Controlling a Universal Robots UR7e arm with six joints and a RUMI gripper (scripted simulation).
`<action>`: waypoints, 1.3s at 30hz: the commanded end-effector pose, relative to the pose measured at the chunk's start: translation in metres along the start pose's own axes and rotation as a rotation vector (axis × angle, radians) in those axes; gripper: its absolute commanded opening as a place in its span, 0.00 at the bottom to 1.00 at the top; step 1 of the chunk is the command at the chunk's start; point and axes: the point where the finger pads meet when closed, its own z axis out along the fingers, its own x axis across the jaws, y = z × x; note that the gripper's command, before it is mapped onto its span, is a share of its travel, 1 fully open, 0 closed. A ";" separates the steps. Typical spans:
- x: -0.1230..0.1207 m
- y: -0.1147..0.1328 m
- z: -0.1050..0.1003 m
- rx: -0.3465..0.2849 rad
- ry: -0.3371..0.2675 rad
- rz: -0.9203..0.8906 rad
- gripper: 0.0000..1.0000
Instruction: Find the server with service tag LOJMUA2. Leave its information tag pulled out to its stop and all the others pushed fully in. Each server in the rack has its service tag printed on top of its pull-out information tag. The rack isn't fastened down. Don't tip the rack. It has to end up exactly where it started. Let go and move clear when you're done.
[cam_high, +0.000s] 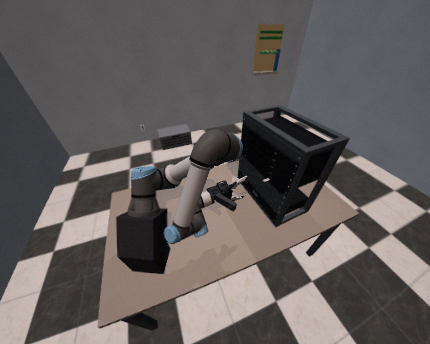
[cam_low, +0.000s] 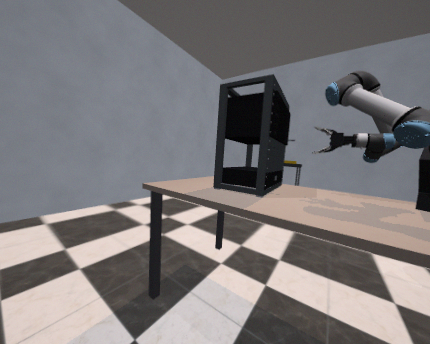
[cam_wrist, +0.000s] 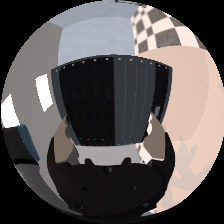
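A black open-frame server rack (cam_high: 287, 160) stands on the table's right part, its front face turned toward the arm. It also shows in the exterior view (cam_low: 252, 137) and fills the middle of the wrist view (cam_wrist: 111, 102). One light information tag (cam_high: 266, 179) sticks out of the rack's front about mid-height; it shows as a thin sliver in the exterior view (cam_low: 291, 140). My gripper (cam_high: 238, 193) is open and empty, a short way in front of the rack's face, apart from it. It also shows in the exterior view (cam_low: 319, 140). The print on the tags is too small to read.
The arm's dark base block (cam_high: 142, 240) stands on the table's left part. The table's right edge runs close behind the rack. A grey box (cam_high: 174, 135) sits on the floor by the back wall.
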 end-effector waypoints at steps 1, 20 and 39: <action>-0.001 0.000 0.000 0.000 -0.001 -0.001 1.00; -0.001 0.001 0.000 -0.003 -0.003 -0.005 1.00; -0.002 0.003 0.000 -0.008 -0.006 -0.012 1.00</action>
